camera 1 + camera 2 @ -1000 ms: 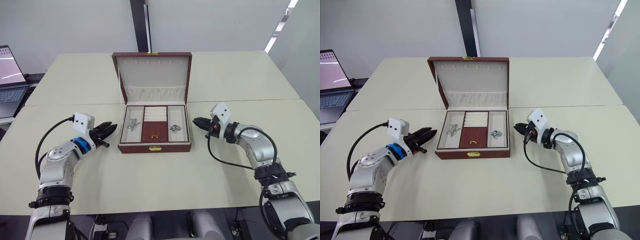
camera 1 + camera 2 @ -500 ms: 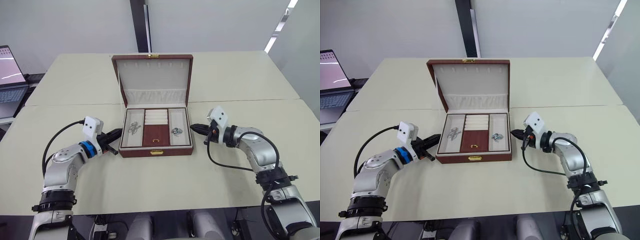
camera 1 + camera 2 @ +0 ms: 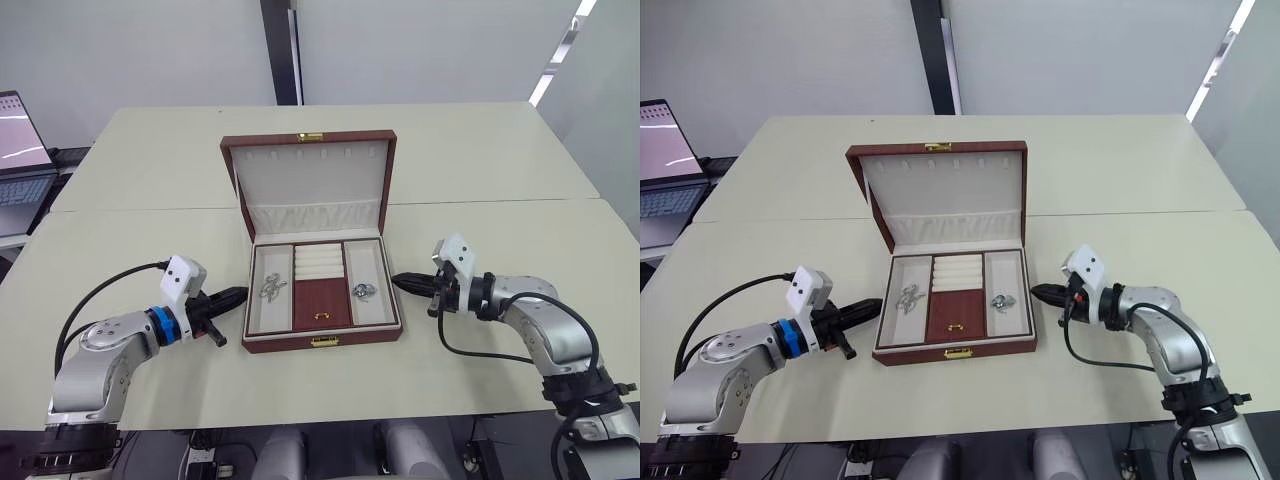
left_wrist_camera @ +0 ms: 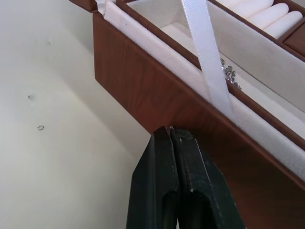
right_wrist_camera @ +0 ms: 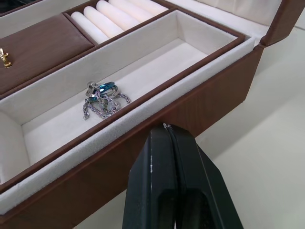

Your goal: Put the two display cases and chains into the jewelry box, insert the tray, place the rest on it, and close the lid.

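The jewelry box (image 3: pixel 320 342) stands open mid-table, its lid (image 3: pixel 310 180) upright with the cream lining facing me. The tray (image 3: pixel 346 285) sits in it. A silvery trinket (image 3: pixel 270 290) lies in its left section, and another with a blue ring (image 5: pixel 102 95) lies in the right one. My left gripper (image 3: pixel 236 296) is shut, tips against the box's left wall (image 4: pixel 143 95). My right gripper (image 3: pixel 398 281) is shut too, tips against the right wall (image 5: pixel 200 109). No display cases are in view.
A laptop (image 3: pixel 20 150) sits on a side table at the far left. The cream table (image 3: pixel 480 380) has bare surface in front of the box and on both sides of it. A seam (image 3: pixel 500 202) crosses the table behind the box.
Both grippers have closed in on the box's side walls. The box has slid toward me between them. The left gripper's fingers, apart a second ago, are together now.
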Robot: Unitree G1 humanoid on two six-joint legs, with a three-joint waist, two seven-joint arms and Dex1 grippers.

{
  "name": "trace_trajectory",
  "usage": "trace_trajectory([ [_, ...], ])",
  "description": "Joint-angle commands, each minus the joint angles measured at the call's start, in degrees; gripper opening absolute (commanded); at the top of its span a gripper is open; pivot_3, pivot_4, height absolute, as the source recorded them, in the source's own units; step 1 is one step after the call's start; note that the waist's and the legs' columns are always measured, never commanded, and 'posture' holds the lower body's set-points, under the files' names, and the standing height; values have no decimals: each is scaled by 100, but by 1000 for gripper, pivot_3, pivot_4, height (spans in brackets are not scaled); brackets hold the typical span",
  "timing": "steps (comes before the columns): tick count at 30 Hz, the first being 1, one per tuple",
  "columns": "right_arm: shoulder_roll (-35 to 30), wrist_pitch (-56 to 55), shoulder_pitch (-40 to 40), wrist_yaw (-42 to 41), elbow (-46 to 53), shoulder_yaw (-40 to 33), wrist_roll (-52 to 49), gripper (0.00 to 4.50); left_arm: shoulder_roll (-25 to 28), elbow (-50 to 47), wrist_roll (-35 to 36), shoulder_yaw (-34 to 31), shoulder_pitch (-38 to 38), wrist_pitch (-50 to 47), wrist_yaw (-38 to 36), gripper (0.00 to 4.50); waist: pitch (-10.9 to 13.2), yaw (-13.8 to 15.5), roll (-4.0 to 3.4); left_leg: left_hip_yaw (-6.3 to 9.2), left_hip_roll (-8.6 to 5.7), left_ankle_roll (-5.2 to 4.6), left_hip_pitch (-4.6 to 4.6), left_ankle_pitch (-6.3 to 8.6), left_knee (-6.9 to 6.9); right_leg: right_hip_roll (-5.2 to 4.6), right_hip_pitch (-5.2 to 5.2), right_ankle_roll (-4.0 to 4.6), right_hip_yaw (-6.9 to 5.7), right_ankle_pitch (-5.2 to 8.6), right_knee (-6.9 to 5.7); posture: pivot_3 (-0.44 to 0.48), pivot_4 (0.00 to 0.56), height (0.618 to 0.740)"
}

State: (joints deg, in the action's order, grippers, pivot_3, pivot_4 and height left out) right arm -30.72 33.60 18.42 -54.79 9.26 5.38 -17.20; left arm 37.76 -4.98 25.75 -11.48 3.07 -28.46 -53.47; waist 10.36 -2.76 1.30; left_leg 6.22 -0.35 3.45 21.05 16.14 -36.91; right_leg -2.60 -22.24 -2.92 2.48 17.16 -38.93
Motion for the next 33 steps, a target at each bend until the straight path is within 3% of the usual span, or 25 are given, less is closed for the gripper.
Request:
trace_trajectory([
  [1,39,123,-140,-149,647,95,-421,0,26,-459,244,105,-163,13,-265,26,0,1,0,0,1,0,0,0,0,0,0,0,0,0,0,0,150,740],
  [11,66,252,-248,-25,782,-1,-496,0,-33,-86,96,52,108,380,-149,26,0,24,0,0,0,0,-1,0,-2,3,3,0,-5,0,-2,0,150,740],
  [33,-279,16,-269,18,513,-335,-475,0,18,20,150,-419,-120,676,54,26,0,45,0,-1,1,0,0,0,-2,2,3,0,-4,0,-1,0,150,740],
])
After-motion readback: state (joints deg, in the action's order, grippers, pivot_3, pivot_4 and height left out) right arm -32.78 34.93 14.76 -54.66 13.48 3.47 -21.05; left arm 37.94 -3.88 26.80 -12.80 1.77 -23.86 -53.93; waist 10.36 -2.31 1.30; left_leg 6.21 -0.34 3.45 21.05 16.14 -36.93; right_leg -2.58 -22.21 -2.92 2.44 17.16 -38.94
